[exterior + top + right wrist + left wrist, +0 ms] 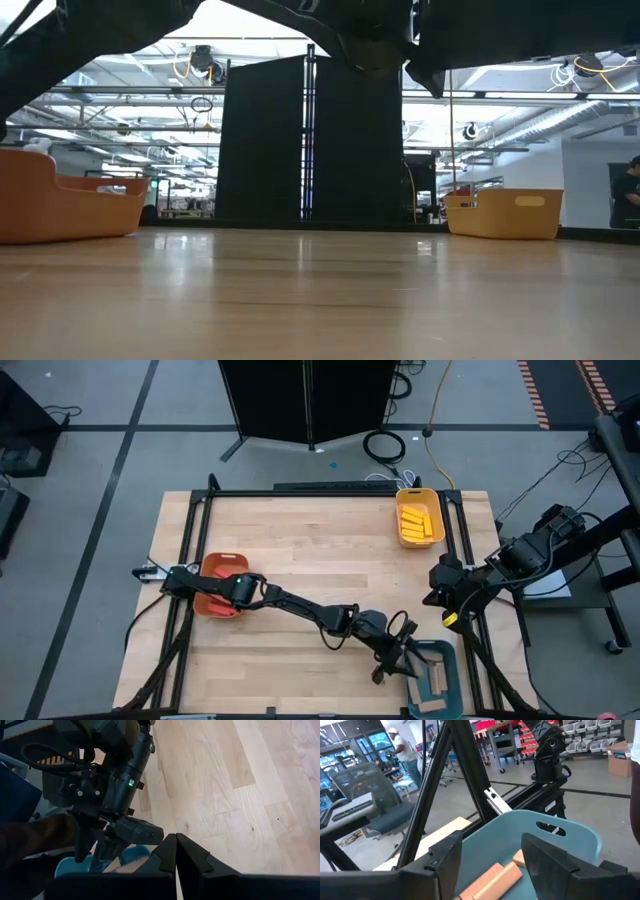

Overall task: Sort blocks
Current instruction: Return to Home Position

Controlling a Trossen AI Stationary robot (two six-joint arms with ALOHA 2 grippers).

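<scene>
My left arm reaches across the table to the teal tray (452,660) at the near right corner. My left gripper (492,847) is open and level over the tray's rim, its fingers apart above tan blocks (492,879) lying flat on the tray's floor. These tan blocks (438,682) also show from above. Yellow blocks (415,520) lie in the yellow tray (437,532) at the far right. My right gripper (176,851) hangs shut above the table's right edge (437,598), clear of everything.
An orange tray (222,568) sits at the left under my left arm, and shows in the low view (60,205) opposite the yellow tray (505,213). Black frame rails (330,492) border the table. Bare wood (300,550) lies in the middle. A person (402,750) stands far off.
</scene>
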